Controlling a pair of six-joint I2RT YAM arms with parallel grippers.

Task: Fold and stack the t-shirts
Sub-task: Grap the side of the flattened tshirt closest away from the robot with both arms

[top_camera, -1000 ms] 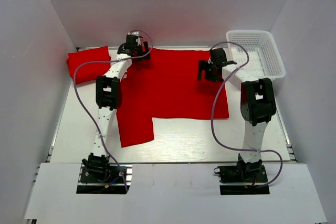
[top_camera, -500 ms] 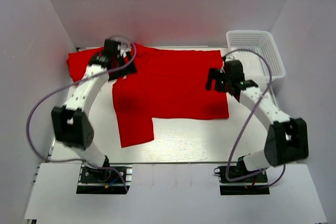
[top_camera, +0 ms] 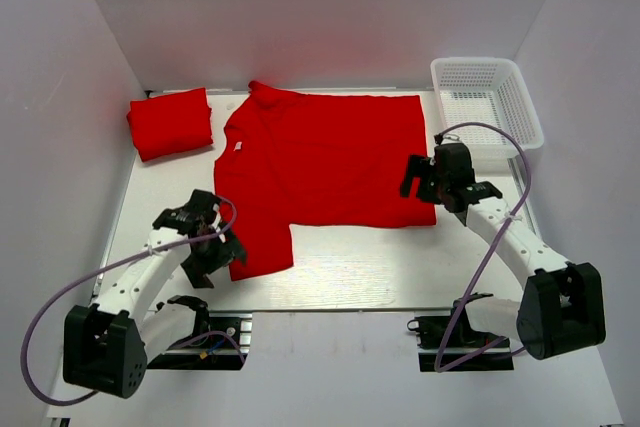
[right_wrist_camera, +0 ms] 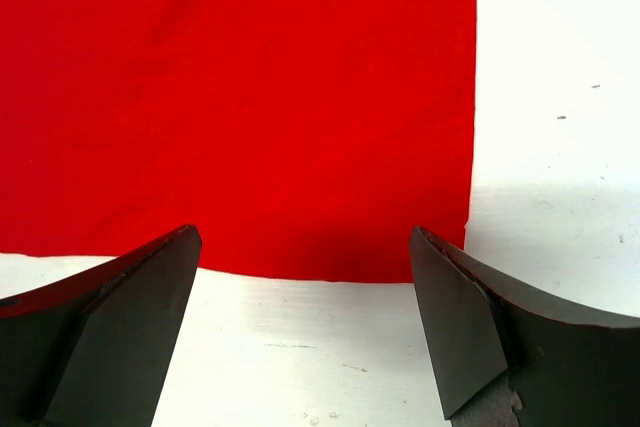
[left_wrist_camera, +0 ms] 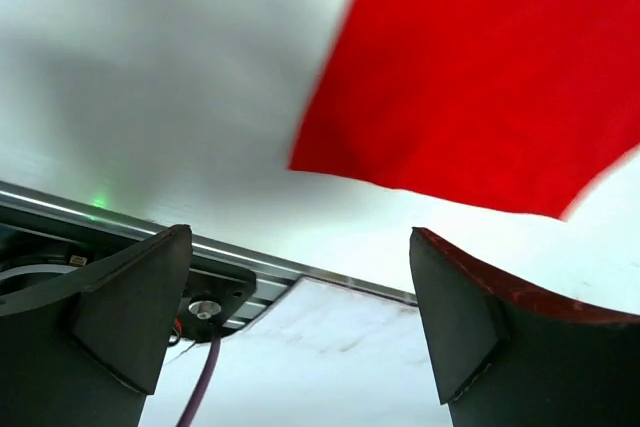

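Red shirt [top_camera: 320,157] lies flat on the table [top_camera: 350,277], collar left and hem right, so its long axis runs across the 2 arms. Left gripper [top_camera: 220,247], jaws spread, sits beside the near sleeve [top_camera: 258,247]. Right gripper [top_camera: 415,177], also spread, hovers at the near hem corner.

Bare white tabletop [top_camera: 370,269] open along the near edge, white plastic lattice basket [top_camera: 529,110] blocking far right corner, folded red cloth t-shirt [top_camera: 170,123] filling far left corner
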